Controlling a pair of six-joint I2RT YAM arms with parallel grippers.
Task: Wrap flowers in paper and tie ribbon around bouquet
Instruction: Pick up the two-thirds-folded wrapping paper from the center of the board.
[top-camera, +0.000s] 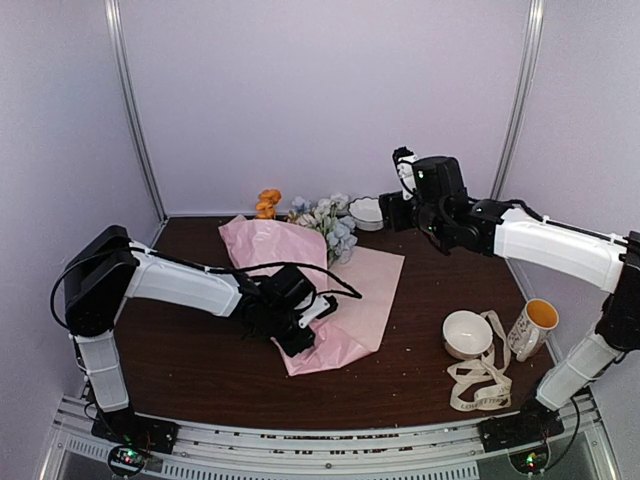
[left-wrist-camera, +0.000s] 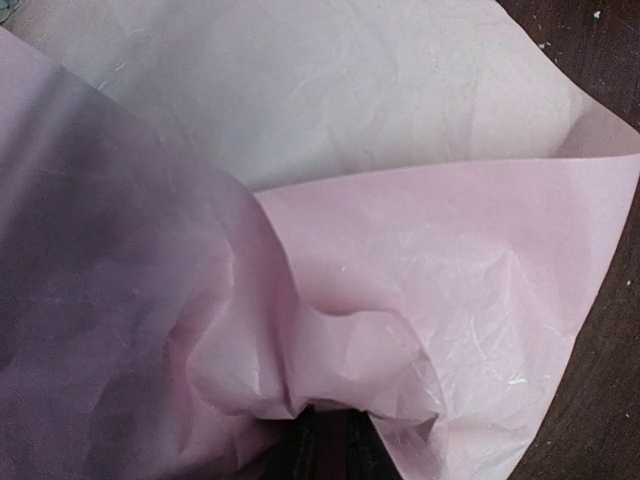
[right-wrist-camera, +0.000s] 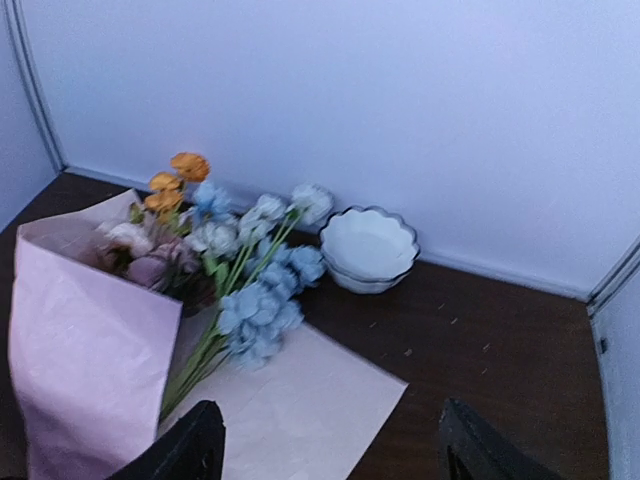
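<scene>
The pink paper (top-camera: 345, 290) lies across the middle of the table, with its left half folded up over the flowers (top-camera: 325, 225). The blue, white and orange blooms (right-wrist-camera: 250, 260) stick out at the far end. My left gripper (top-camera: 298, 340) sits at the paper's near end, shut on a bunched fold of the paper (left-wrist-camera: 350, 330); the stems are hidden inside. My right gripper (top-camera: 398, 213) hangs raised above the back of the table, to the right of the blooms. It is open, with nothing between its fingertips (right-wrist-camera: 185, 450). The cream ribbon (top-camera: 485, 380) lies loose at the front right.
A scalloped white bowl (right-wrist-camera: 368, 248) stands at the back by the wall, just right of the blooms. A round white bowl (top-camera: 467, 333) and an orange-lined mug (top-camera: 533, 328) stand at the front right beside the ribbon. Bare dark tabletop (right-wrist-camera: 500, 350) shows right of the paper.
</scene>
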